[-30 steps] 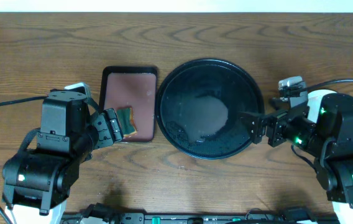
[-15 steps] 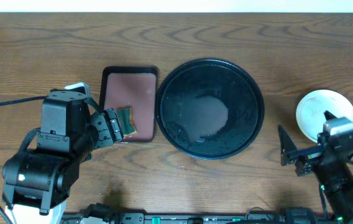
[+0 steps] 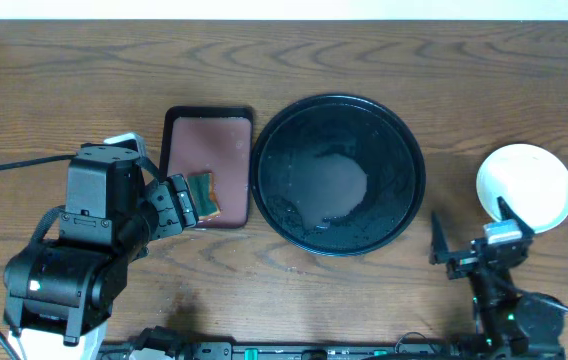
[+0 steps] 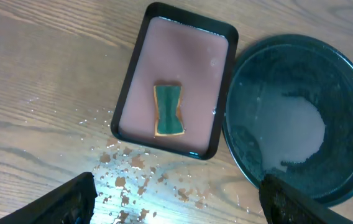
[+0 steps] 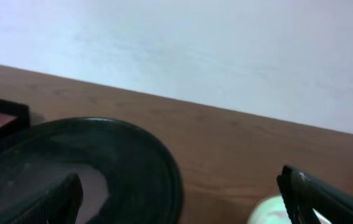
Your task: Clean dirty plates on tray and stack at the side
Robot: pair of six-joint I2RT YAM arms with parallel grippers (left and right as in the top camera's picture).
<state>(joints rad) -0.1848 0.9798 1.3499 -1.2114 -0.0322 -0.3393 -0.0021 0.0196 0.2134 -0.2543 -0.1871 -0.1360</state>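
1. The plates (image 3: 524, 186) lie on the table right of the tray (image 3: 336, 99), showing as one pale disc.
2. The right gripper (image 3: 469, 238), jaws spread and empty, sits just beside them; the left gripper (image 3: 188, 200), likewise spread, is well apart beyond the tray.

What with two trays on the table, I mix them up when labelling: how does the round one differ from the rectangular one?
The round tray is glossy black; the rectangular tray is maroon with a black rim. The round tray is wider. The round tray holds only a pale wet patch; the rectangular tray holds a green sponge. Both have raised rims and lie flat on the table.
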